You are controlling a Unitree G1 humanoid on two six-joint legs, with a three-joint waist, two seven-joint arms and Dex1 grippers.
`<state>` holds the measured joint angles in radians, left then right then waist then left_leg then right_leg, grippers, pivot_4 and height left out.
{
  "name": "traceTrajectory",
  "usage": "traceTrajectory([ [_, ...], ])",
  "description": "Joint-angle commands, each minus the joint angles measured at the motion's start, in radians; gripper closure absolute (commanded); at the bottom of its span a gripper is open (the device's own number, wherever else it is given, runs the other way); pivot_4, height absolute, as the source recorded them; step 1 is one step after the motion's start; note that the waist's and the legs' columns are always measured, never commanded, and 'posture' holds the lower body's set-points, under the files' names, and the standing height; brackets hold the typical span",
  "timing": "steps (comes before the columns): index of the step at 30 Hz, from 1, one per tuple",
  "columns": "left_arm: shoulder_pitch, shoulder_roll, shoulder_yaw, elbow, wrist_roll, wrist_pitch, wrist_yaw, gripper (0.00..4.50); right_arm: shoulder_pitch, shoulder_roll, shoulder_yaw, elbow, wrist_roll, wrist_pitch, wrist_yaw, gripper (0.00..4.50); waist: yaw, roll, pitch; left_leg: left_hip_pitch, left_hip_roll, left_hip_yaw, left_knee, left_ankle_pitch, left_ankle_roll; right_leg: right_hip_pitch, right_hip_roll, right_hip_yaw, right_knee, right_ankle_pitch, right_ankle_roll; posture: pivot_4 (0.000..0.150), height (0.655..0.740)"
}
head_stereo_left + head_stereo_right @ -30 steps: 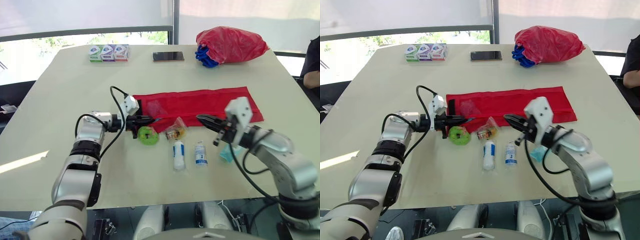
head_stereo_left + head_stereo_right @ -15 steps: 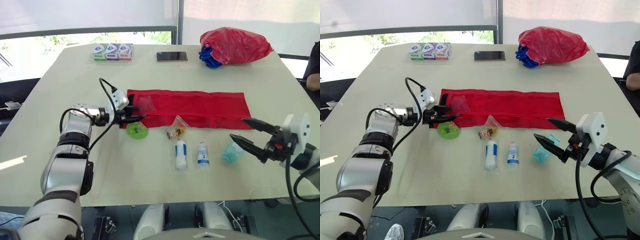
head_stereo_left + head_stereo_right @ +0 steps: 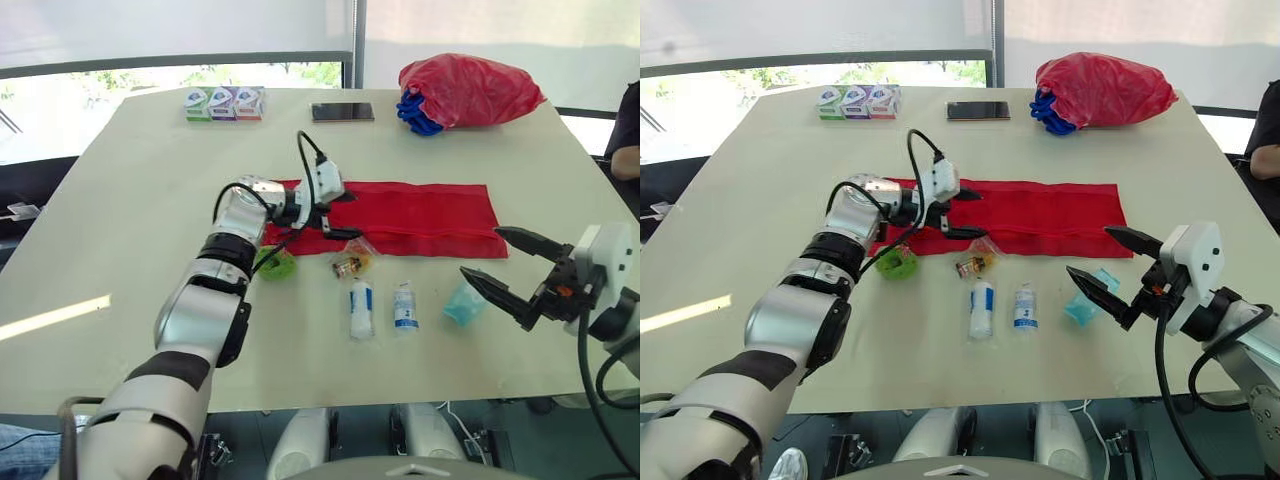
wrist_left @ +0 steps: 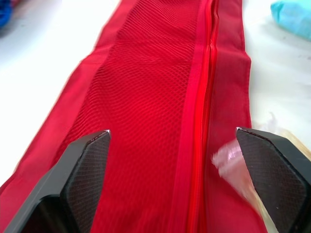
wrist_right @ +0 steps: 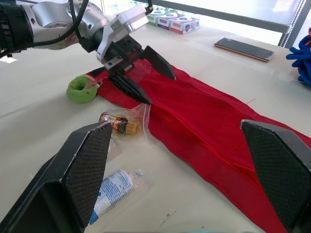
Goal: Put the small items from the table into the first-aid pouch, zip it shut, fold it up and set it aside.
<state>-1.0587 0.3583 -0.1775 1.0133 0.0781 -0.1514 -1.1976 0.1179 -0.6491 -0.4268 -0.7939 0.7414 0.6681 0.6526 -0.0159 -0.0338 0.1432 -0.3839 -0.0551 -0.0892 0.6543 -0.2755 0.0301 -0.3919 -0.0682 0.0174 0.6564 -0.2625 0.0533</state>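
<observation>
Looks barely started, going by the layout. Shows the red pouch [image 3: 420, 212] spread flat and unfolded across the middle of the table [image 3: 130, 200], with nothing visibly inside its mesh; cannot tell whether the zip [image 4: 204, 97] running along its length is open or closed. Counts five small items lying outside, on the table in front of the pouch's near edge: a green roll [image 3: 275, 264] by the left end, a little brown bottle in a clear bag [image 3: 350, 264] right at the edge, then a white tube [image 3: 360, 308], a small white bottle [image 3: 403, 307] and a teal packet [image 3: 462, 302] nearer the robot. Leaves all the packing to do, and after that the zipping, folding and setting aside. Puts the left gripper [image 3: 345, 216] over the left part of the pouch, arm stretched low across the table and pointing along the fabric, fingers spread wide and empty, one above the mesh, the other by the near edge beside the bagged bottle; cannot tell whether either tip touches cloth. Puts the right gripper [image 3: 507, 266] above the table's right front, close to the teal packet but clear of it, aimed inward, fingers likewise wide with nothing between.
</observation>
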Motion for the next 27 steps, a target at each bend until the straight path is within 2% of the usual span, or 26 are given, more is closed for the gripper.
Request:
traceTrajectory([
  [1, -0.007, 0.0, -0.033, 0.049, 0.066, -0.074, 0.112, 0.12, 0.005, -0.017, -0.045, -0.058, 0.039, -0.004, -0.039, 0.0, 0.002, 0.0, 0.0, 0.0, 0.0, 0.0, 0.0, 0.0, 0.0, 0.0, 0.0, 0.0, 0.0, 0.0, 0.0, 0.15, 0.74],
  [4, -0.019, -0.009, -0.061, 0.104, 0.112, -0.132, 0.179, 0.12, 0.017, -0.024, -0.06, -0.076, 0.06, -0.002, -0.066, 0.0, 0.006, -0.001, 0.0, 0.0, -0.001, 0.0, 0.0, 0.0, 0.0, 0.0, 0.0, 0.0, 0.0, 0.0, 0.0, 0.15, 0.74],
  [8, -0.058, -0.024, -0.012, 0.151, 0.08, -0.118, 0.216, 0.12, 0.045, -0.03, -0.065, -0.082, 0.062, -0.014, -0.084, 0.0, 0.013, -0.001, 0.001, 0.0, -0.001, 0.0, 0.001, 0.0, 0.0, 0.0, -0.001, -0.001, 0.0, 0.0, 0.0, 0.15, 0.74],
  [15, -0.049, -0.038, -0.034, 0.184, 0.113, -0.144, 0.209, 0.12, 0.046, -0.04, -0.052, -0.082, 0.068, -0.023, -0.105, 0.0, 0.01, -0.001, 0.001, 0.0, -0.001, 0.0, 0.001, 0.0, 0.0, 0.0, 0.0, -0.001, 0.0, 0.0, 0.0, 0.15, 0.74],
  [22, -0.051, -0.083, -0.014, 0.21, 0.12, -0.14, 0.33, 0.12, 0.043, -0.049, -0.048, -0.082, 0.082, -0.022, -0.118, 0.0, 0.013, -0.001, 0.001, 0.0, -0.001, 0.0, 0.001, 0.0, 0.0, 0.001, -0.001, -0.001, 0.0, 0.0, 0.0, 0.15, 0.74],
  [25, -0.045, -0.085, -0.014, 0.215, 0.118, -0.142, 0.327, 0.82, 0.049, -0.05, -0.047, -0.09, 0.09, -0.021, -0.126, 0.0, 0.011, -0.001, 0.001, 0.0, -0.001, 0.0, 0.001, 0.0, 0.0, 0.001, -0.001, 0.0, 0.0, 0.0, 0.0, 0.15, 0.74],
  [27, -0.034, -0.083, -0.016, 0.213, 0.114, -0.151, 0.298, 1.63, 0.05, -0.052, -0.048, -0.091, 0.095, -0.021, -0.131, 0.0, 0.008, -0.001, 0.001, 0.0, -0.001, 0.0, 0.001, 0.0, 0.0, 0.001, 0.0, 0.0, 0.001, 0.0, 0.0, 0.15, 0.74],
])
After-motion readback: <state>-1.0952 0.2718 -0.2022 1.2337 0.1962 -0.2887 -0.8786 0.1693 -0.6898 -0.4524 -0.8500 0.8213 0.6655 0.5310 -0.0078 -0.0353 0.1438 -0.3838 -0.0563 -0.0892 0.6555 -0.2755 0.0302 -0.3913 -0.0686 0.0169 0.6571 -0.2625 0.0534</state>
